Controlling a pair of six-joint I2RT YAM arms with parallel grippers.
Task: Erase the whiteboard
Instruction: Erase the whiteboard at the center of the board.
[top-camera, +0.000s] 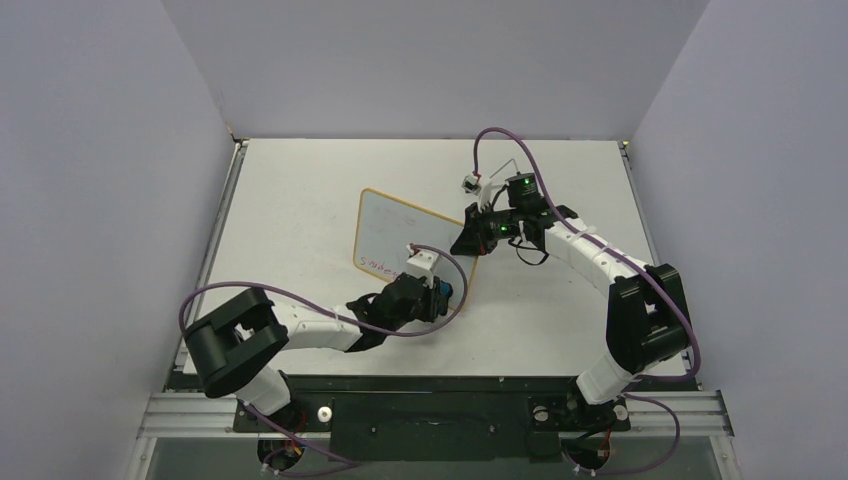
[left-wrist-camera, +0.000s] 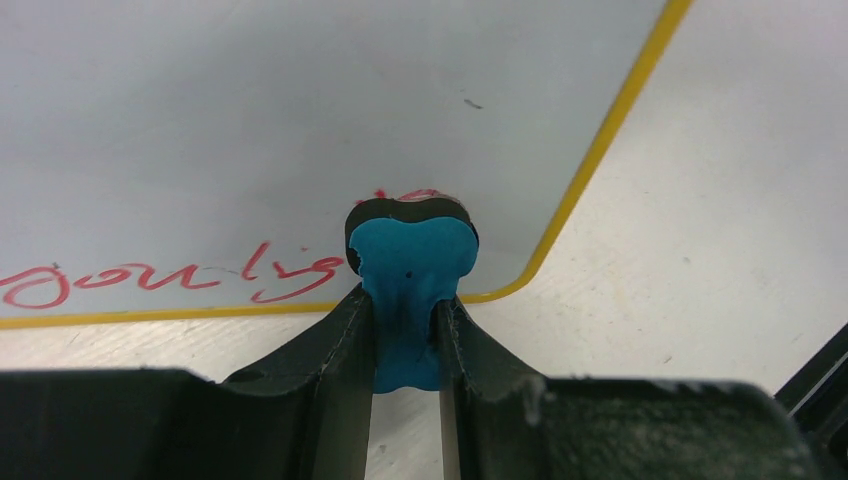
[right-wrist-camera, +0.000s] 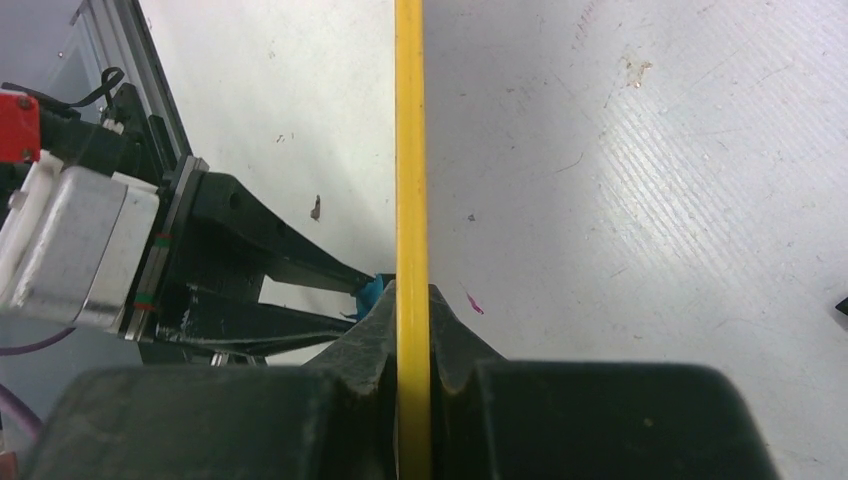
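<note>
— Whiteboard (top-camera: 400, 235)?
— Middle of desk (top-camera: 290, 190), red writing (left-wrist-camera: 150, 280) along lower edge.
— Left gripper (left-wrist-camera: 405, 312)?
— Clenched on blue eraser (left-wrist-camera: 412, 262), pressed against board beside writing.
— Right gripper (right-wrist-camera: 410, 300)?
— Clamped on yellow frame (right-wrist-camera: 410, 150).
</note>
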